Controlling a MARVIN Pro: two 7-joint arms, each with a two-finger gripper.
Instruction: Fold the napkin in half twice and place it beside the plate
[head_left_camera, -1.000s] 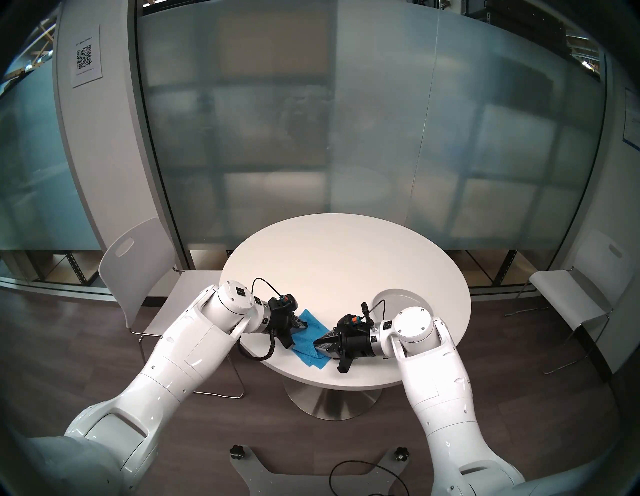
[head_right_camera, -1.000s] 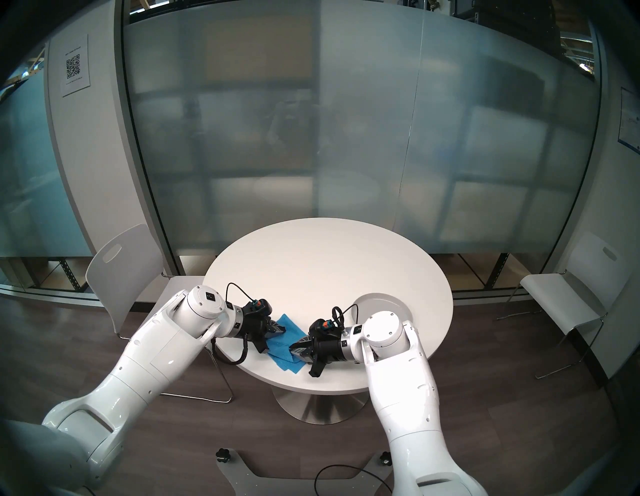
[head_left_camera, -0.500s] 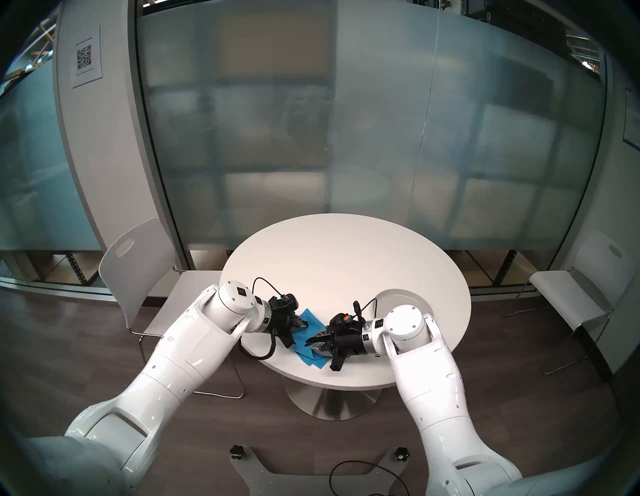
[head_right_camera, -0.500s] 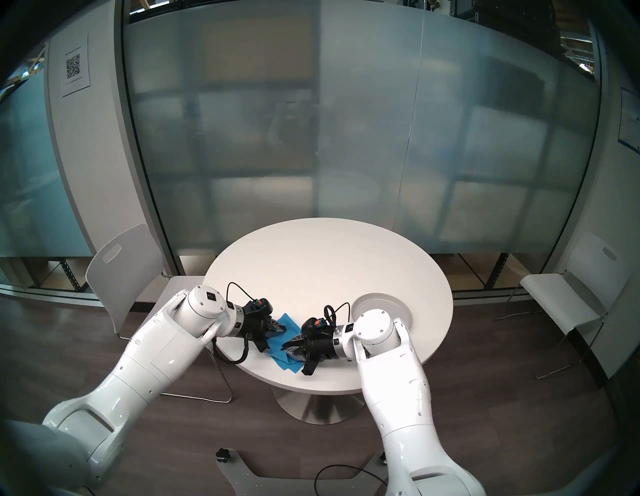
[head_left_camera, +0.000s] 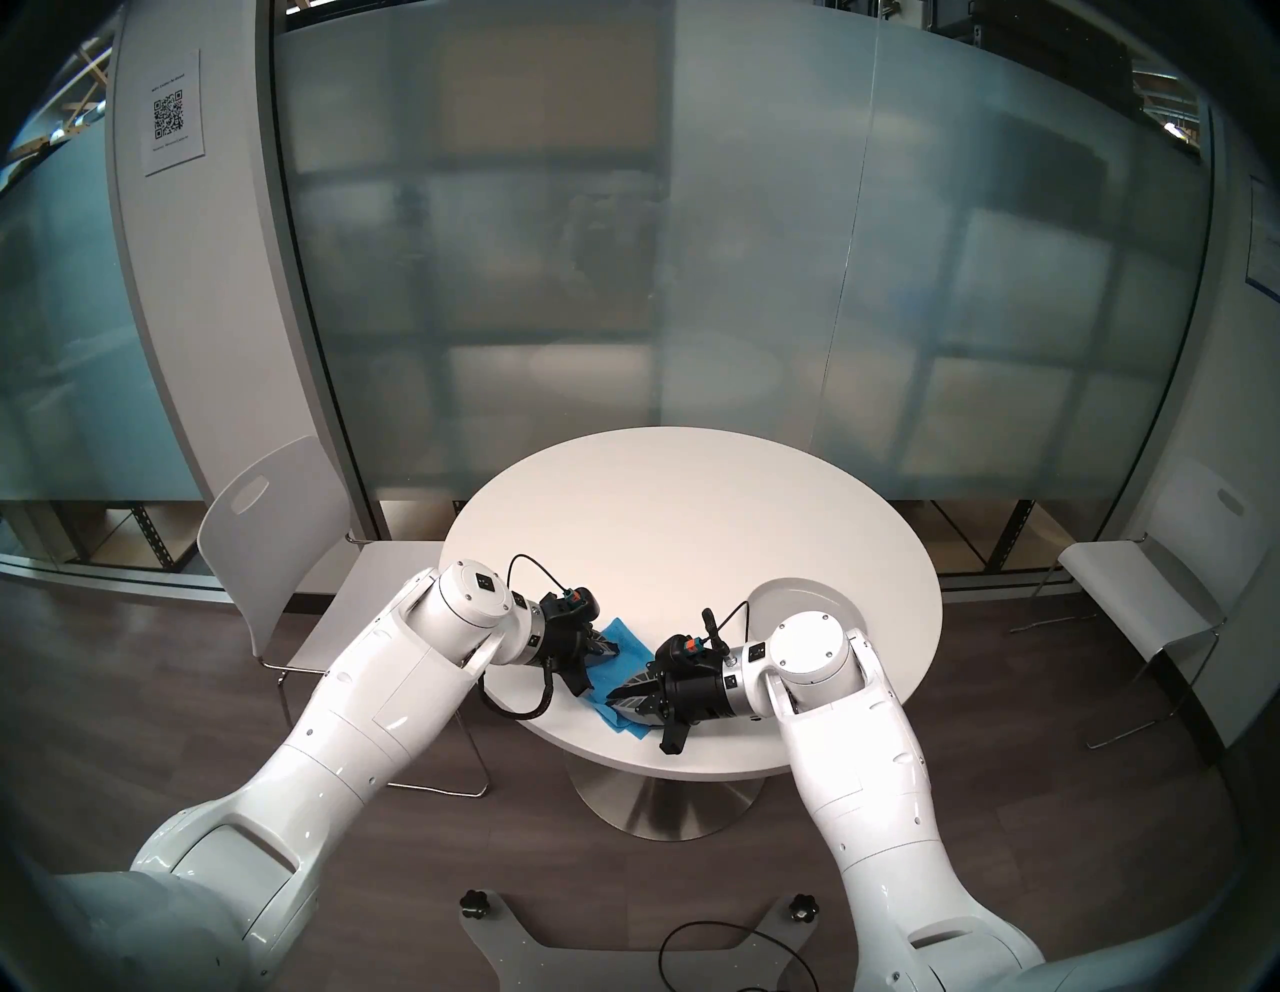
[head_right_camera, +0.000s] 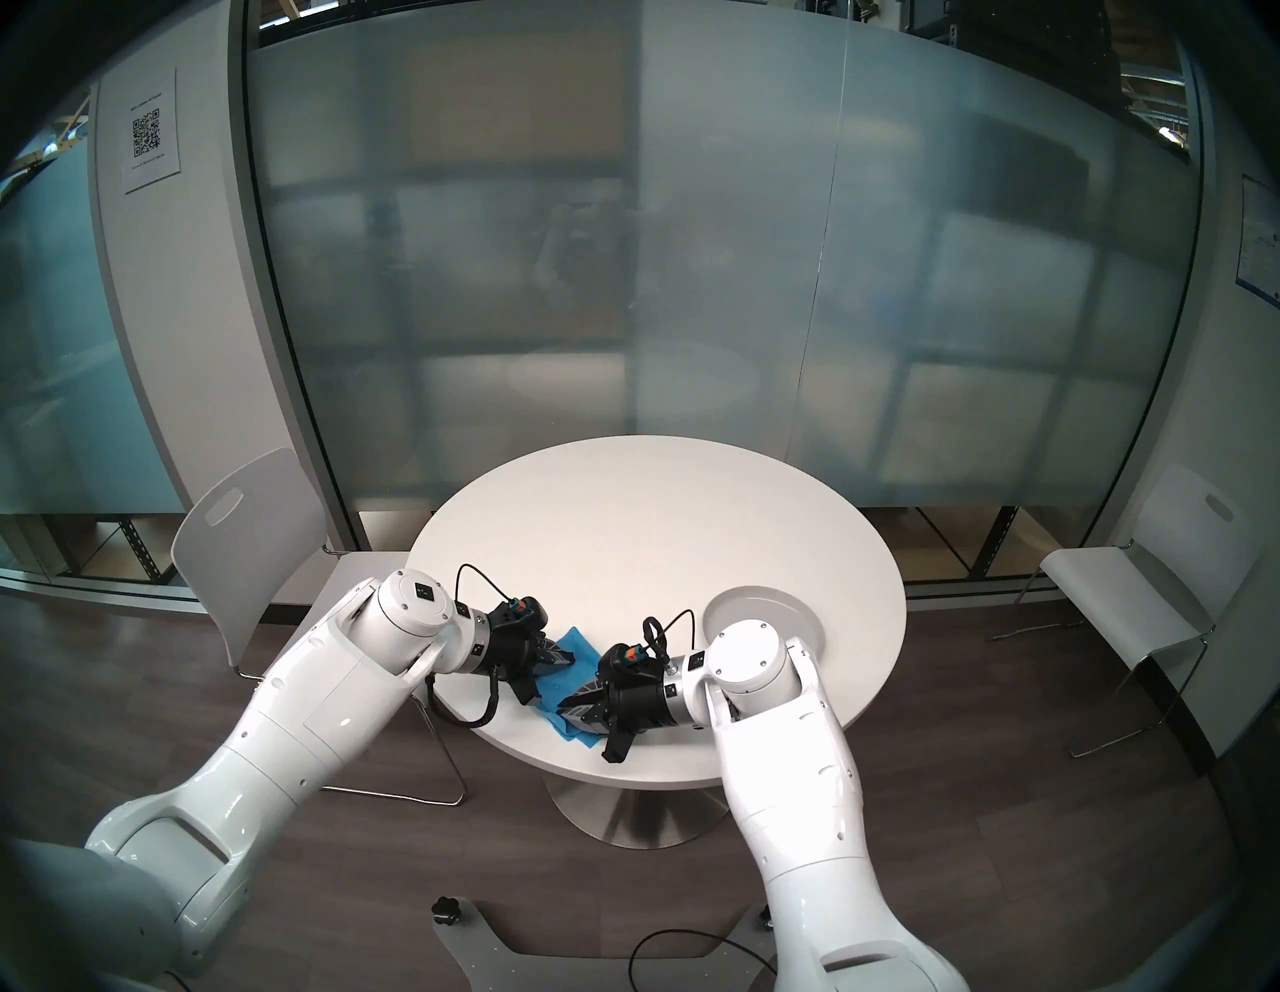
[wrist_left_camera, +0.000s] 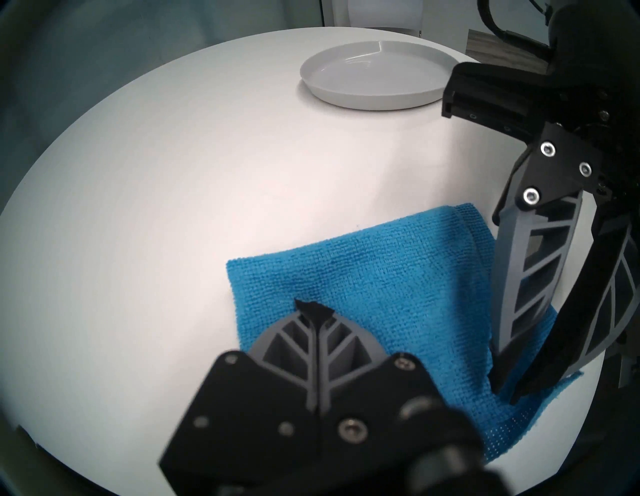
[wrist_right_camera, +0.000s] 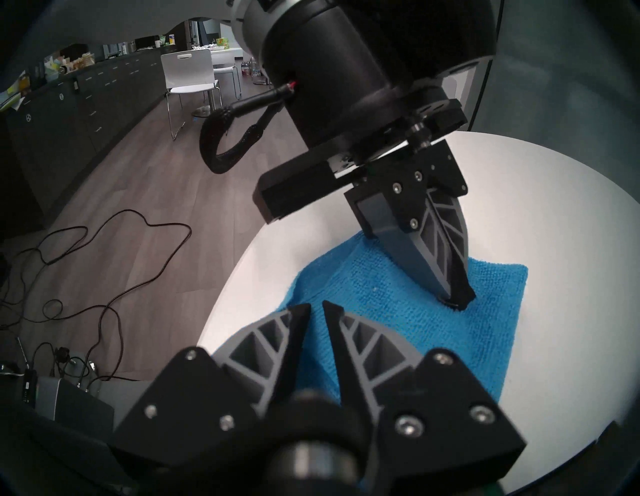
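Note:
The napkin (wrist_left_camera: 381, 277) is a blue microfibre cloth lying near the table's front-left edge, with a lower layer sticking out at its near right corner. My left gripper (wrist_left_camera: 313, 308) is shut, and its tips press down on the napkin's left part. My right gripper (wrist_right_camera: 317, 306) points left with its tips dug into the napkin's right part. Its tips stand a narrow gap apart, and cloth is bunched at them. A ridge of cloth rises between the two grippers. The light-grey plate (head_left_camera: 796, 596) sits to the right, partly hidden behind my right wrist.
The round white table (head_left_camera: 692, 519) ends just in front of the napkin. A white chair (head_left_camera: 277, 540) stands at the table's left and another chair (head_left_camera: 1143, 589) at the right. Loose cables (wrist_right_camera: 104, 259) lie on the floor.
My right gripper has slid left and slightly toward the near edge across the napkin, closer to the left gripper. Less cloth shows between them. The left arm has stayed put.

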